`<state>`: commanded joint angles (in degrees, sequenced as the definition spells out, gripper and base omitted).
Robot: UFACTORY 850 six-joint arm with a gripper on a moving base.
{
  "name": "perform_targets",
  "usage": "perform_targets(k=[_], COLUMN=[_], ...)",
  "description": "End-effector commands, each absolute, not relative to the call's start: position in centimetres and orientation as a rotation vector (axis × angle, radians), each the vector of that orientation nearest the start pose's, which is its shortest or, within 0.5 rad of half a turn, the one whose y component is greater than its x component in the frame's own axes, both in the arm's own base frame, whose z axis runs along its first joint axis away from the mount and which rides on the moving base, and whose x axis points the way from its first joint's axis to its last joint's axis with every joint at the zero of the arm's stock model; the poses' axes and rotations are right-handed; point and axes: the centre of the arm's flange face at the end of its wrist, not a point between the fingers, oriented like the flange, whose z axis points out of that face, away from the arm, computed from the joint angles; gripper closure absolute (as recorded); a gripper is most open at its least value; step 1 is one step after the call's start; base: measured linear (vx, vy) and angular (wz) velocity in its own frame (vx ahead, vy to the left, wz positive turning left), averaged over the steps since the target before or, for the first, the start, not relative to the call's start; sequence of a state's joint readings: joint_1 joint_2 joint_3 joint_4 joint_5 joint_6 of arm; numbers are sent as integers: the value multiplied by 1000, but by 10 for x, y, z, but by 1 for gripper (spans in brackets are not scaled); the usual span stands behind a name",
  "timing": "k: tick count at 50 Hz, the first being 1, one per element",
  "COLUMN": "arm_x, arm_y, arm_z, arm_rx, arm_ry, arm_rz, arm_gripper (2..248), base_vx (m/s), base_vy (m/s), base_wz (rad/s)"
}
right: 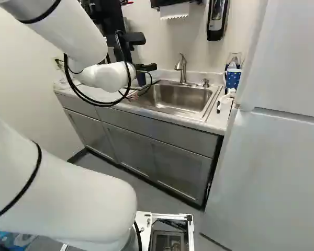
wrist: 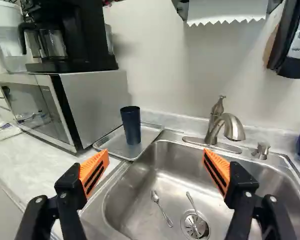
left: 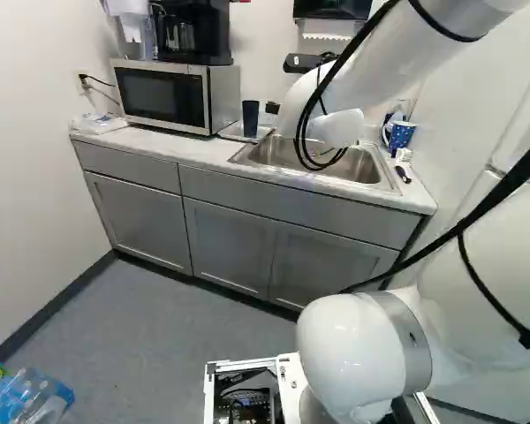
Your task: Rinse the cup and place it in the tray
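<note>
Placement looks finished: the dark blue cup [wrist: 131, 125] stands upright on the metal tray [wrist: 151, 133], between the microwave [wrist: 95, 102] and the sink [wrist: 157, 172]. The fingers [wrist: 96, 167] are spread wide with nothing between them; the cup is ahead of them and apart from both, so it rests on the tray without their support.

Rinsing is harder to judge. No stream shows from the tap [wrist: 233, 129], and I cannot tell whether the cup is wet inside or out. Its place on the tray suggests that the wash came first, though that is only an inference. Two spoons lie in the sink, but the task asks nothing of them.

If the rinse is done, all that remains is drawing the arm back over the bench [wrist: 32, 157] without knocking the cup.
</note>
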<state>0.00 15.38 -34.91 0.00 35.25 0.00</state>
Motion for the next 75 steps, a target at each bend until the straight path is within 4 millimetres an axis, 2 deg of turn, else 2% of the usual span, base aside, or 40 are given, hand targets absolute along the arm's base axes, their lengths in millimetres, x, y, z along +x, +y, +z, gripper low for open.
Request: perform_targets(k=[48, 75], arm_x=[411, 437], arm_y=[0, -2], arm_z=[576, 579], arm_rx=[-2307, -2318], arm_ry=[0, 5], arm_rz=[-2133, -2126], arm_gripper=[3, 3], base_vx=[13, 0], base_vy=[0, 0], base_wz=[0, 0])
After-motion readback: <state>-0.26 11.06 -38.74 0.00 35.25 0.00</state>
